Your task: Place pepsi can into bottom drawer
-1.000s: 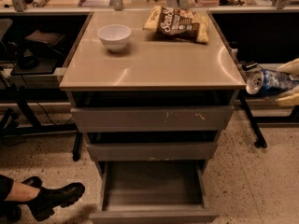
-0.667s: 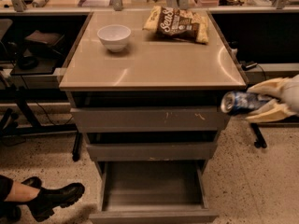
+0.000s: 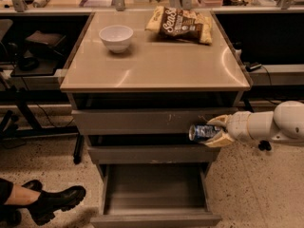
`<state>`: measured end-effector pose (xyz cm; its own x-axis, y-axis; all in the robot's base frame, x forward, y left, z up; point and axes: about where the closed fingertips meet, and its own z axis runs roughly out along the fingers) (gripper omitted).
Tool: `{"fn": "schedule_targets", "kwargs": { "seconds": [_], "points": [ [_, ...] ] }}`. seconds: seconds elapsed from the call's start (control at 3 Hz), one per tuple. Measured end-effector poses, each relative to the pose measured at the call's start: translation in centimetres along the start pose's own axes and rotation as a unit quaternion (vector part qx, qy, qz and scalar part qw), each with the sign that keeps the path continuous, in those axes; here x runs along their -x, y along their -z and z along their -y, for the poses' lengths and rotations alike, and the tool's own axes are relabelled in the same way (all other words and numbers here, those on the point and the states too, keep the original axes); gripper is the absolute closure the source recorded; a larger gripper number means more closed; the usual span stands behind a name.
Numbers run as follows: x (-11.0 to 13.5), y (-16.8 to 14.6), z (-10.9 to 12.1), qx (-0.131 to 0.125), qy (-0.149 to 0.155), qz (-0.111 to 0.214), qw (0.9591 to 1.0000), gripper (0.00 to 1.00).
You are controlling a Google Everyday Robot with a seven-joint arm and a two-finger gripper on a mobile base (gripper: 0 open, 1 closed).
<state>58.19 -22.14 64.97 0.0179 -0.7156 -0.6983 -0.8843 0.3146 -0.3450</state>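
Observation:
The pepsi can (image 3: 201, 132) is a small blue can held on its side, its silver end facing left. My gripper (image 3: 214, 132) comes in from the right on a white arm and is shut on the can, in front of the middle drawer's right part. The bottom drawer (image 3: 156, 218) is pulled out below; its inside shows nothing in it. The can hangs above the drawer's right rear corner.
A white bowl (image 3: 116, 37) and a brown-and-yellow chip bag (image 3: 180, 24) sit on the cabinet top (image 3: 156, 68). A person's black boot (image 3: 56, 201) rests on the floor at lower left. Black table frames and cables stand to the left.
My arm has moved left and down with the can, from the right of the cabinet to in front of the middle drawer, above the open bottom drawer.

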Motion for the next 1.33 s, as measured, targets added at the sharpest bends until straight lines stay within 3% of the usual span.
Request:
{"fn": "schedule_targets", "kwargs": {
  "seconds": [0.33,0.67,1.0,1.33],
  "points": [
    [0.0,0.0,0.0,0.0,0.0,0.0,1.0,1.0],
    [-1.6,-4.0,-3.4,0.019,-0.008,0.005,0.9998,1.0],
    [-4.8,-11.8,-9.1,0.052,-0.027,0.011,0.9982,1.0],
    [-8.5,-20.2,-14.6,0.081,-0.05,-0.012,0.9954,1.0]
  ]
}}
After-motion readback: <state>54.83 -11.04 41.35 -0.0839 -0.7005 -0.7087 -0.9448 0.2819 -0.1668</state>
